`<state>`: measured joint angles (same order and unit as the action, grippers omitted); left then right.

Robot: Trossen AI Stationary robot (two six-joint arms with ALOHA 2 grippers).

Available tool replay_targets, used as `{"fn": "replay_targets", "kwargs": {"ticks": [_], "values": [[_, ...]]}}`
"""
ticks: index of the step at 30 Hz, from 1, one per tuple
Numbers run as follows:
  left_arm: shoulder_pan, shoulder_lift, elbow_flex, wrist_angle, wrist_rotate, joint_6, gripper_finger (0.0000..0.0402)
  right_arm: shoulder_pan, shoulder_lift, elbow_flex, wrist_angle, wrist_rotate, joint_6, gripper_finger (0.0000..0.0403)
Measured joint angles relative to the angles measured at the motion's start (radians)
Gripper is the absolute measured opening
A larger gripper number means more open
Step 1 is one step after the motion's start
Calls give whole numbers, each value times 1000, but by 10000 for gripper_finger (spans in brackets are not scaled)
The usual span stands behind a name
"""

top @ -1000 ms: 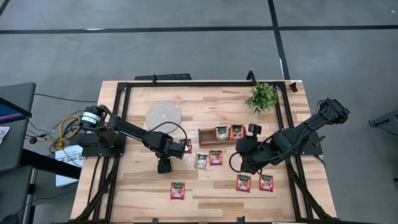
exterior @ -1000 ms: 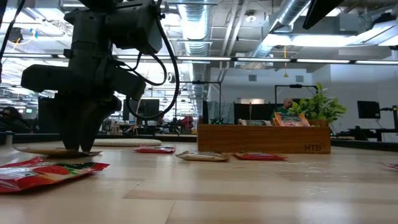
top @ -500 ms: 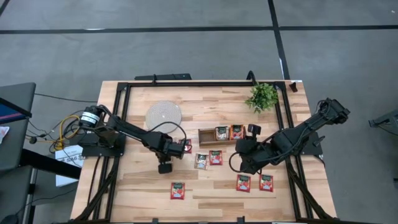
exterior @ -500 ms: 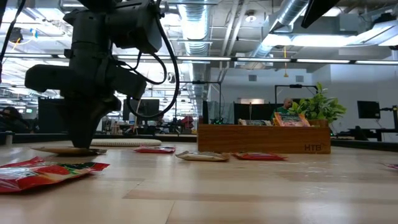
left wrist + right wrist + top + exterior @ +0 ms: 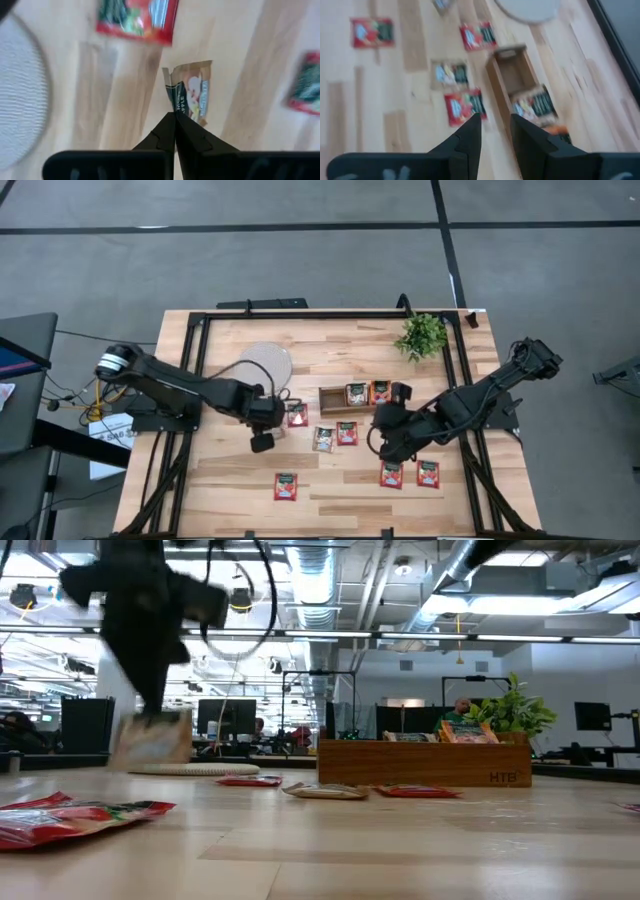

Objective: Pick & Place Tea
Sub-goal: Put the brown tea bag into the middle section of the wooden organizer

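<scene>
My left tool (image 5: 175, 116) is pinched shut on a pale tea sachet (image 5: 192, 95), lifted off the table (image 5: 330, 485) at the tray's (image 5: 335, 399) nine o'clock; my right tool (image 5: 495, 122) hovers part-open, empty

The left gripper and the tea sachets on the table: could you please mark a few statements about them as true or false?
1. The left gripper is shut on a pale sachet. True.
2. That pale sachet lies flat on the table. False: in the low view it hangs lifted above the wood.
3. The wooden tray already holds sachets at one end. True: two sit toward its plant-side end, and the other end shows bare.
4. The right gripper is shut on a red sachet. False: its fingers stand apart with nothing between them.
5. The plant stands inside the tray. False: it stands apart, near the table's far right corner.
</scene>
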<state>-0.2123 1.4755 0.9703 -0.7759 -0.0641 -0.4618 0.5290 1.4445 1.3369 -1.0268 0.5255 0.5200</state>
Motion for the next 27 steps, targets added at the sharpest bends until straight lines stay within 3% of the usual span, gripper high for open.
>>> {"fn": "replay_targets", "kwargs": {"ticks": [7,13,27], "values": [[-3,-70,146,49,-97,63,0,-72,0,0,267,-22,-201,98],[-13,-28,285,84,-160,163,0,-185,0,1,405,-185,-332,105],[-10,75,393,267,-282,282,0,-308,58,0,463,-313,-373,222]]}}
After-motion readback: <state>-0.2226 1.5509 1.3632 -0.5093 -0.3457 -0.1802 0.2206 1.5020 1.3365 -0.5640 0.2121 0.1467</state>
